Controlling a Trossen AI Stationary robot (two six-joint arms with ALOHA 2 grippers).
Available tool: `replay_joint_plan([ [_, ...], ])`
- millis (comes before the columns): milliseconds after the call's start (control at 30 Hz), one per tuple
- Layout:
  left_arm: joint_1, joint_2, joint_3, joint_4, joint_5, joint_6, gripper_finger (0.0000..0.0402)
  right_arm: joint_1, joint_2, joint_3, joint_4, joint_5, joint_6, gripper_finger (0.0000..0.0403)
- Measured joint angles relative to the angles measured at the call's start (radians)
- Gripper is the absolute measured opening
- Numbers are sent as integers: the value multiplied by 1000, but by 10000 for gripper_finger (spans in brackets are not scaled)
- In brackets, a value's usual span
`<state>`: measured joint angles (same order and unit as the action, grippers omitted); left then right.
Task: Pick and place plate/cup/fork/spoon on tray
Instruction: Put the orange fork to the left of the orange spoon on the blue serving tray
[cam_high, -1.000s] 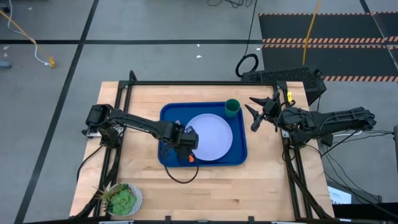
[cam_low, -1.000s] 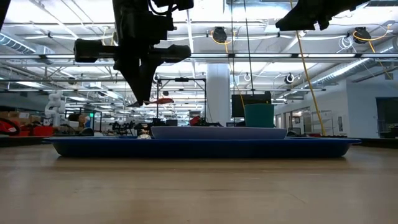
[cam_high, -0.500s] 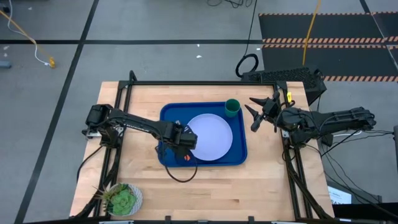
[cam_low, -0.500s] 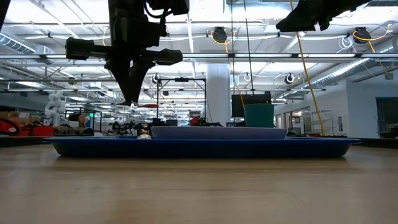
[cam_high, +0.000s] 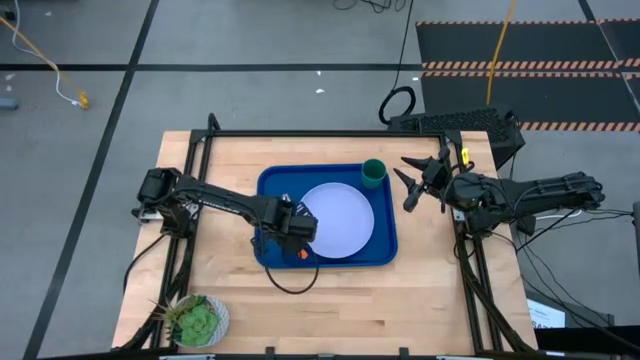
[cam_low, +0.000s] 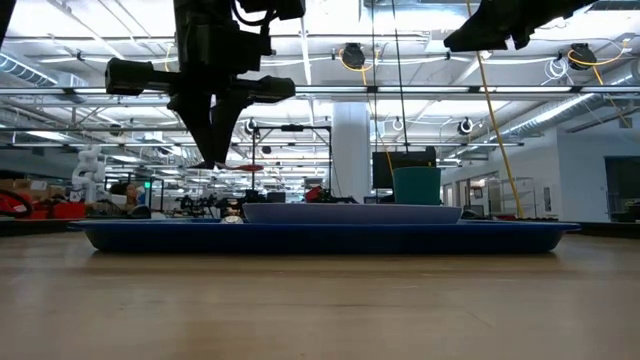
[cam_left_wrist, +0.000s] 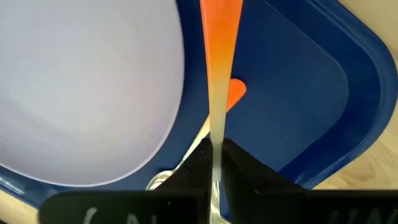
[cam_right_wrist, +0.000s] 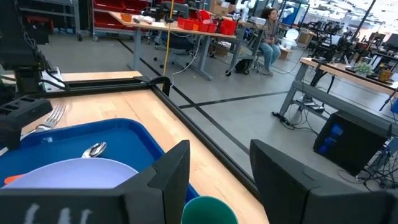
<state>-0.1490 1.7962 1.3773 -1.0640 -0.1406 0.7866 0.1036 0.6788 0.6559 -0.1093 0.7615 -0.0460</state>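
Note:
The blue tray (cam_high: 268, 182) holds the pale plate (cam_high: 335, 220), with the green cup (cam_high: 373, 173) in its far right corner. The spoon (cam_left_wrist: 231, 94) lies on the tray floor beside the plate's left rim; its bowl (cam_right_wrist: 93, 149) shows in the right wrist view. My left gripper (cam_high: 290, 236) hangs over the tray's near left part, pointing down, shut on the orange-handled fork (cam_left_wrist: 221, 56). My right gripper (cam_high: 408, 178) stands open and level, high beside the tray's right edge, near the cup. My left gripper pinches the fork between its two fingers at the thin part of the shaft (cam_left_wrist: 216, 134), where the handle narrows. The fingers come from above, pointing down. The orange handle sticks out past the fingertips, the tines (cam_right_wrist: 55, 114) stand beside the gripper, and the fork is clear of the tray.
A small white pot with a green plant (cam_high: 197, 320) stands at the table's near left corner. Black frame rails (cam_high: 300, 134) run along the table's far and side edges. Bare wood lies in front of the tray. A person (cam_right_wrist: 270, 25) sits far off in the room.
My left gripper's fingertips, with the fork, have swung a little toward the table's left edge and kept their height over the tray. The fork stays between the fingers.

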Motion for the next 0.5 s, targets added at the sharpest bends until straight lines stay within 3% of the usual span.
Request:
replay_joint_plan([
  [167, 0, 0, 0, 14, -2, -59, 56, 0, 0, 0, -30, -2, -4, 160],
  [500, 0, 0, 0, 21, -1, -125, 56, 0, 0, 0, -37, -3, -45, 160],
])
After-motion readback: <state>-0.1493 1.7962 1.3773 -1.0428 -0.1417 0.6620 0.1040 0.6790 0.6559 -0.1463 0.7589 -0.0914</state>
